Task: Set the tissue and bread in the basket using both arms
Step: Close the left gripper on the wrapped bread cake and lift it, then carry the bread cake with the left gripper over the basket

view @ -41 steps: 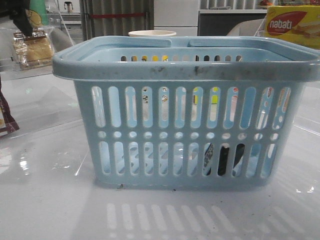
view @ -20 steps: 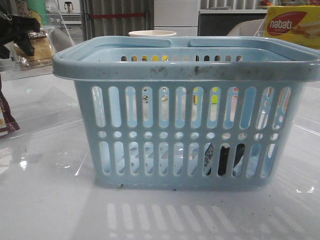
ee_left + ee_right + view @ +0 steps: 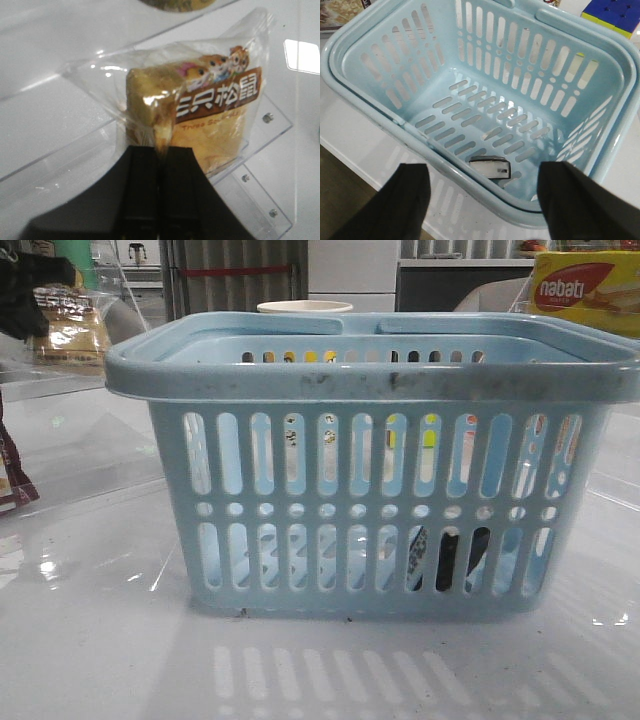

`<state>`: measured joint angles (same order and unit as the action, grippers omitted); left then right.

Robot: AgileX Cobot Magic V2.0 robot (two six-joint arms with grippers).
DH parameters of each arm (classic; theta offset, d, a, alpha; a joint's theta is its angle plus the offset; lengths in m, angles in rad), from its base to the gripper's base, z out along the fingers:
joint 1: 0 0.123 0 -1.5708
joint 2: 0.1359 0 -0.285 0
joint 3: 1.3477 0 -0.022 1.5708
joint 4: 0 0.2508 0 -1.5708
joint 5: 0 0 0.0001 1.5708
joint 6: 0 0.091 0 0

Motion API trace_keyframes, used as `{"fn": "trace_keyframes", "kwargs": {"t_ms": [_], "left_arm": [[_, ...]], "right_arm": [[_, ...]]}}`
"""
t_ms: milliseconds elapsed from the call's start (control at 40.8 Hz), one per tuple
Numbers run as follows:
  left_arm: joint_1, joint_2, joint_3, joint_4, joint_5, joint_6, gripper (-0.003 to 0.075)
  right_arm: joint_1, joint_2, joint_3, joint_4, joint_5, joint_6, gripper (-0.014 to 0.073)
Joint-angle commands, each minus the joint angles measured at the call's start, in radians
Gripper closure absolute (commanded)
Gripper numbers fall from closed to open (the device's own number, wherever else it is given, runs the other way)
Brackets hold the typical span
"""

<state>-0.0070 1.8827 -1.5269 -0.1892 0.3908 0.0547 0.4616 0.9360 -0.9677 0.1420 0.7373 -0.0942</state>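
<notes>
While your left gripper is clamped with both black fingers pressed together on the bread in its clear plastic wrapper with the dark brown label strip, note the pack sits above a clear acrylic stand, at far left behind the basket in the front view. Your large light blue slotted plastic basket stands upright on the white table. Your right gripper hangs over its open top, fingers spread wide, grasping nothing. Small flat black-and-white tissue pack lies on the basket floor by the near wall. Yellow "nabati" box sits far right, behind the basket.
</notes>
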Motion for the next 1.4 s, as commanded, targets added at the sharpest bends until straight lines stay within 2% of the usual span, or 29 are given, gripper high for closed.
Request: {"fn": "trace_keyframes", "kwargs": {"t_ms": [0,294,392,540,638,883,1153,1251,1374], "left_arm": [[-0.010,-0.110,-0.036,-0.012,-0.057,-0.008,0.0628],[-0.073,-0.264,-0.036,-0.010,0.061,-0.005,0.0628],[-0.129,-0.323,-0.036,-0.008,0.133,0.038,0.0628],[-0.244,-0.401,-0.036,-0.008,0.240,0.191,0.0628],[-0.340,-0.430,-0.036,-0.008,0.300,0.222,0.0628],[-0.525,-0.403,-0.036,-0.004,0.342,0.229,0.0628],[-0.573,-0.298,-0.036,-0.009,0.336,0.229,0.0627],[-0.574,-0.267,-0.036,-0.030,0.339,0.229,0.0583],[-0.574,-0.248,-0.036,-0.059,0.354,0.229,0.0425]], "right_arm": [[-0.002,-0.010,-0.028,0.007,-0.062,-0.009,0.0035],[-0.002,-0.010,-0.028,0.007,-0.062,-0.009,0.0035],[-0.002,-0.010,-0.028,0.007,-0.062,-0.009,0.0035],[-0.002,-0.010,-0.028,0.007,-0.062,-0.009,0.0035],[-0.002,-0.010,-0.028,0.007,-0.062,-0.009,0.0035],[-0.002,-0.010,-0.028,0.007,-0.062,-0.009,0.0035],[-0.002,-0.010,-0.028,0.007,-0.062,-0.009,0.0035],[-0.002,-0.010,-0.028,0.007,-0.062,-0.009,0.0035],[-0.002,-0.010,-0.028,0.007,-0.062,-0.009,0.0035]]}}
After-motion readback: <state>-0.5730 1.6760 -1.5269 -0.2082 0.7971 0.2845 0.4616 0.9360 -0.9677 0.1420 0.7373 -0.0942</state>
